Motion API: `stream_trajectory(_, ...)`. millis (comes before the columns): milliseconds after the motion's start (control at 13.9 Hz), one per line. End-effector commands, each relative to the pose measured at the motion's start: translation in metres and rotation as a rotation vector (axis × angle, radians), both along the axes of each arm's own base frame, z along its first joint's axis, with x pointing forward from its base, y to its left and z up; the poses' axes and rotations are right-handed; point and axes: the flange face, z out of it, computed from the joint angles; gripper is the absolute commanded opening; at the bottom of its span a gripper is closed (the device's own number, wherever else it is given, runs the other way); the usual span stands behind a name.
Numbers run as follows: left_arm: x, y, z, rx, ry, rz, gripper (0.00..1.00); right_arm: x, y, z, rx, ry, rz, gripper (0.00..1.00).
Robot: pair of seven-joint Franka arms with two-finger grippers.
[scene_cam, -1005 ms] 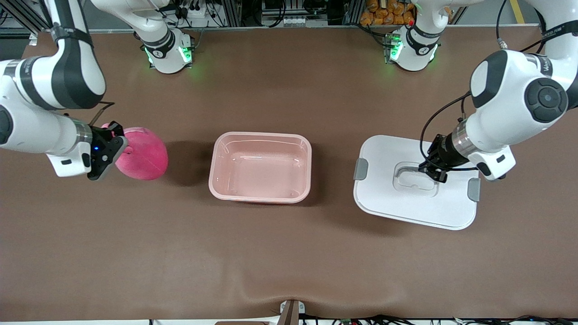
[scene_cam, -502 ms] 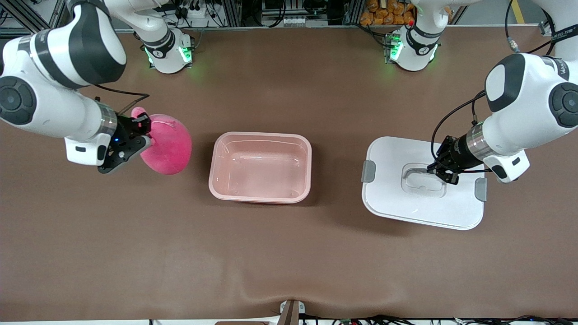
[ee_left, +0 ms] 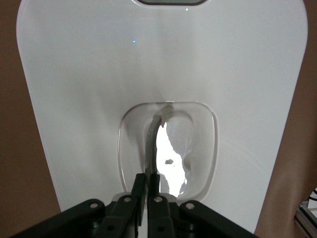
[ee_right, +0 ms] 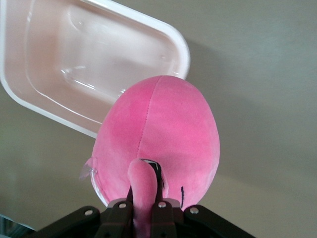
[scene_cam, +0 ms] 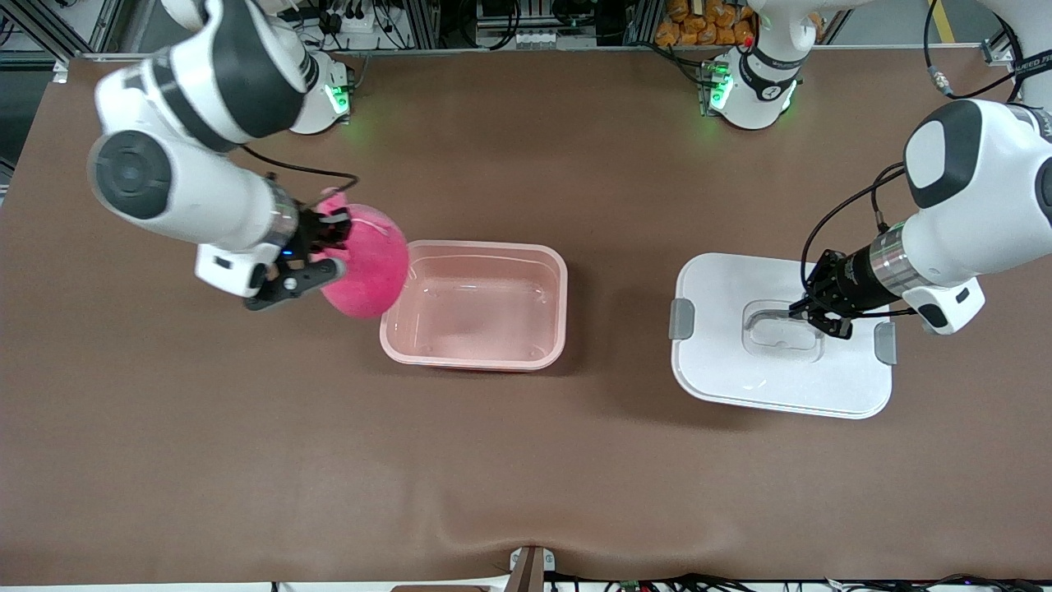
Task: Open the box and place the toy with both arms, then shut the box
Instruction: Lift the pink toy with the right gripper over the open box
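Note:
The box [scene_cam: 477, 246], a translucent pink tub, stands open and empty in the middle of the table; its rim [ee_right: 148, 25] also shows in the right wrist view. My right gripper [scene_cam: 325, 247] is shut on an ear [ee_right: 141, 181] of the hot-pink toy [scene_cam: 366, 263]. The toy [ee_right: 163, 129] hangs over the box's edge at the right arm's end. The white lid [scene_cam: 740, 378], with two grey clips [scene_cam: 681, 319], is toward the left arm's end and casts a shadow on the table. My left gripper [scene_cam: 822, 316] is shut on its clear-grey handle [ee_left: 153, 136], seen over the lid [ee_left: 74, 99].
Both green-lit arm bases [scene_cam: 329, 99] [scene_cam: 744, 90] stand along the edge of the table farthest from the front camera. A small mount [scene_cam: 530, 567] sits at the nearest edge. Brown mat [scene_cam: 246, 452] covers the table.
My right arm has carried the toy from the right arm's end of the table up to the box's edge. My left gripper has shifted the lid slightly farther from the box.

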Motion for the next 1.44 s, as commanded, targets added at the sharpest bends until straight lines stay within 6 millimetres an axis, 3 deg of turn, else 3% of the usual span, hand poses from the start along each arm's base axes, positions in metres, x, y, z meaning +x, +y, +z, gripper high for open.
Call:
stream_trajectory(0, -0.008, -0.001, 0.007, -0.020, 0.003, 0.012, 0.00, 0.017, 0.020, 0.006, 0.016, 0.007, -0.086, 0.00)
stream_trajectory(287, -0.008, -0.002, 0.007, -0.021, 0.003, 0.013, 0.00, 0.015, 0.048, 0.003, -0.006, 0.021, -0.227, 0.00)
stream_trajectory(502, -0.008, -0.002, 0.007, -0.022, 0.004, 0.013, 0.00, 0.026, 0.058, -0.002, -0.002, 0.000, -0.352, 0.00)
stream_trajectory(718, -0.008, -0.001, 0.008, -0.021, 0.002, 0.013, 0.00, 0.031, 0.061, -0.009, 0.002, -0.008, -0.358, 0.00)
stream_trajectory(861, -0.008, -0.001, 0.007, -0.023, 0.004, 0.010, 0.00, 0.032, 0.073, -0.020, 0.004, -0.013, -0.346, 0.00)
stream_trajectory(1363, -0.007, 0.002, 0.007, -0.022, 0.003, 0.007, 0.00, 0.038, 0.087, -0.057, -0.022, 0.015, -0.327, 0.00)
